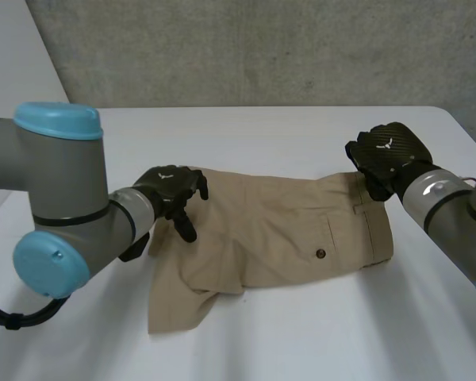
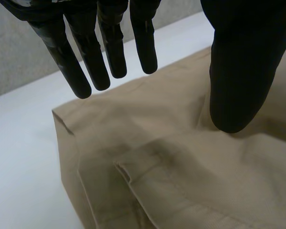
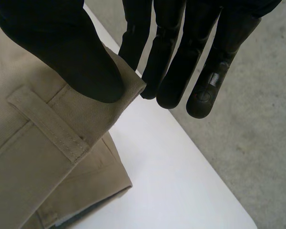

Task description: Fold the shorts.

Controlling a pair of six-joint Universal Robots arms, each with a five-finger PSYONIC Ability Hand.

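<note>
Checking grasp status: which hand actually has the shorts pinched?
The right hand: thumb and fingers pinch a waistband corner of the shorts. The left hand is open, fingers straight over the leg end, thumb resting on cloth.

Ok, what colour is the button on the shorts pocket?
The button is dark brown on plain tan shorts; clearest in the head view.
</note>
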